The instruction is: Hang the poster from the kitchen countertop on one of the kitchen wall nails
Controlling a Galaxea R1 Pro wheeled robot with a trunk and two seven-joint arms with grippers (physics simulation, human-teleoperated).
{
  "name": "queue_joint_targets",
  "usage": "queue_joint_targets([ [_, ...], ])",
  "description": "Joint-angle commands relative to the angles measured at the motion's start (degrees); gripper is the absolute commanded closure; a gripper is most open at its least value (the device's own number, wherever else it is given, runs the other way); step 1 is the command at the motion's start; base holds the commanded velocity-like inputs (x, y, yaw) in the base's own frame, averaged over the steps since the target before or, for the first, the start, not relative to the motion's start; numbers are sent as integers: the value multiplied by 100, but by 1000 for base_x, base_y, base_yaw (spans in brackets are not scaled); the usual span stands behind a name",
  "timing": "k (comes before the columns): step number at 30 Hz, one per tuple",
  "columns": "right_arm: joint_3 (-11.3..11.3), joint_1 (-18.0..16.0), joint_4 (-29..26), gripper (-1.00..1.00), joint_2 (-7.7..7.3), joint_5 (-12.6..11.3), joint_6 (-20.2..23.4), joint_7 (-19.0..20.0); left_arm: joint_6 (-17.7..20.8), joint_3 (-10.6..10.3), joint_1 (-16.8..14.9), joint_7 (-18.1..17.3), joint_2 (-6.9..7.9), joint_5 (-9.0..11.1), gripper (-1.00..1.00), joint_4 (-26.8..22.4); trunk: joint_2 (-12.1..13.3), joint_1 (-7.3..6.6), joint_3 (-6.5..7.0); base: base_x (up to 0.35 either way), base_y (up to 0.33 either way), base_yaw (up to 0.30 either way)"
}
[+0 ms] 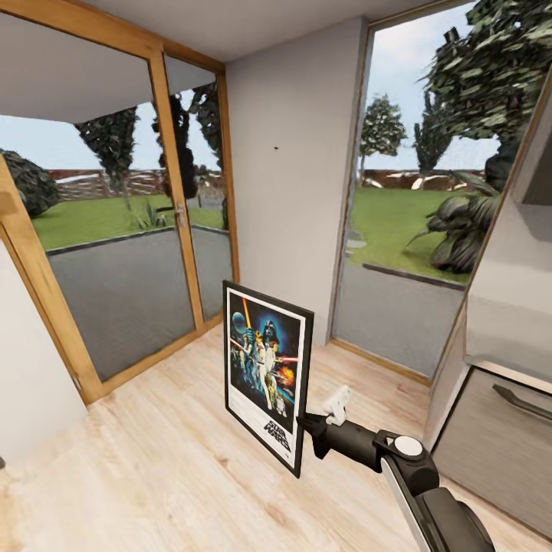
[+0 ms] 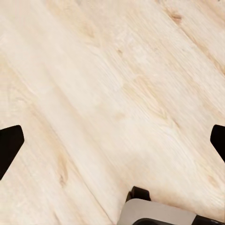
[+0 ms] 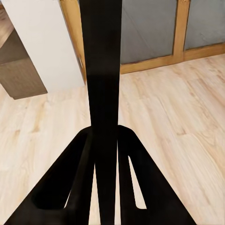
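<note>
Carry step: right gripper [image 1: 307,431] pinches the poster [image 1: 267,376] by its frame edge, upright above the wood floor [image 1: 138,460]. Left gripper [image 2: 112,140] fingertips spread wide. Next, likely raise it to the wall nail [image 1: 276,146] on the pale wall ahead.

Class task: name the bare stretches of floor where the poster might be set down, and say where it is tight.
Bare wood floor lies between the poster, which the right gripper holds upright, and the wood-framed glass doors. More lies before the wall bearing a nail. Tight beside the cabinet.
</note>
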Motion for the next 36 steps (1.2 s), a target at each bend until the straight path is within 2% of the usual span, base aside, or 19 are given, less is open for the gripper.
queue_joint_targets([
  [1,2,-6,-8,100,-2,-4,44,26,-5,12,-1,-29,-2,6,-100,-5,-12,6,-12,223,304,0],
  [36,-7,-6,-8,100,-2,-9,52,34,-8,12,-1,-20,-2,4,-100,-7,-12,6,-9,234,295,-13],
])
